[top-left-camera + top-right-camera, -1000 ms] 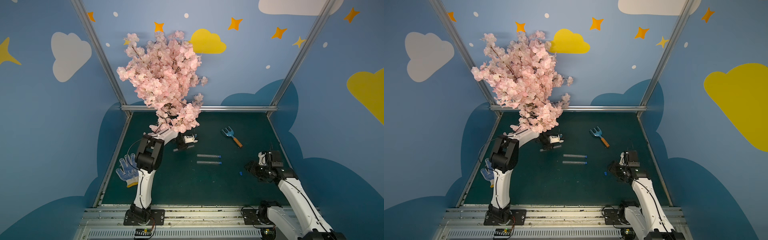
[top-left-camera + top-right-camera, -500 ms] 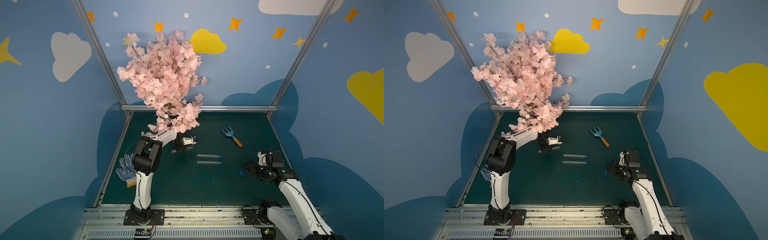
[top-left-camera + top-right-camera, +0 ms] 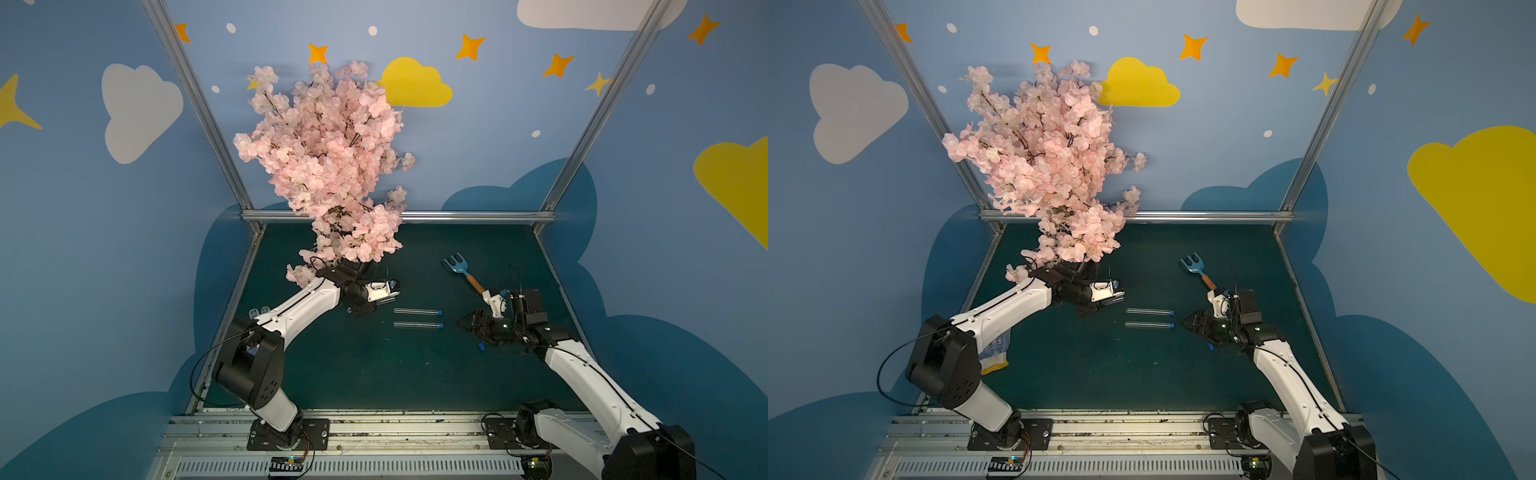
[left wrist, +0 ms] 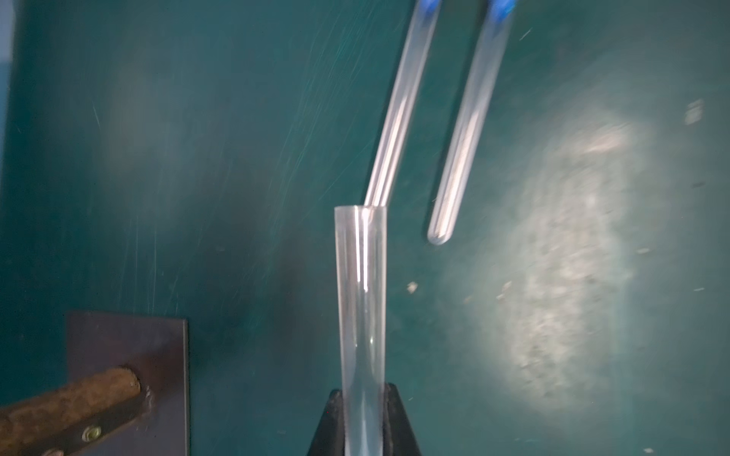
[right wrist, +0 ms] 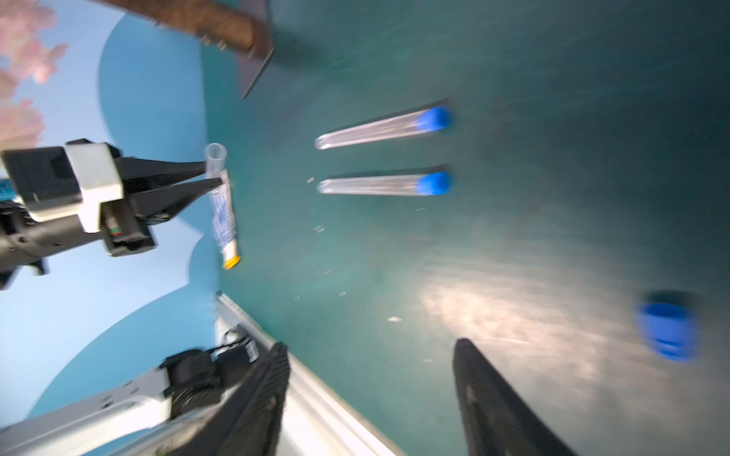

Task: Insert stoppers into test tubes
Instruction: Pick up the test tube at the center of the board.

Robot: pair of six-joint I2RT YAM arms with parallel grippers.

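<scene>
Left wrist view: the left gripper point(image 4: 363, 396) is clamped on an open test tube point(image 4: 360, 296). The tube's unplugged mouth projects past the fingertips, over the green tabletop point(image 4: 197, 158). The right wrist view confirms the grip, with both jaws pinching the tube a little below its rim. In both top views this gripper sits left of centre, beneath the pink blossom tree point(image 3: 328, 166). The tree's dark base plate point(image 4: 126, 355) stands on the tabletop toward the far left corner. A blue-and-white work glove point(image 3: 994, 351) lies against the left edge, partly hidden by the left arm.

Centre of the tabletop: two capped tubes point(image 3: 417, 311) lie flat and parallel, close together but apart. Each has a blue stopper point(image 5: 432, 118) seated in its right-hand end, and the rounded ends face the left gripper. Whether the held tube touches the farther of the two cannot be told.

Right of centre: the right gripper point(image 5: 371, 345) has its jaws wide apart with nothing between them. Its tips point toward the stoppered ends without touching them. A loose stopper point(image 3: 481, 346) lies on the tabletop just beside this gripper, on its near side and outside the jaws. A blue garden fork point(image 3: 459, 268) with an orange handle lies farther back, toward the far right corner, its handle end near the right wrist.
</scene>
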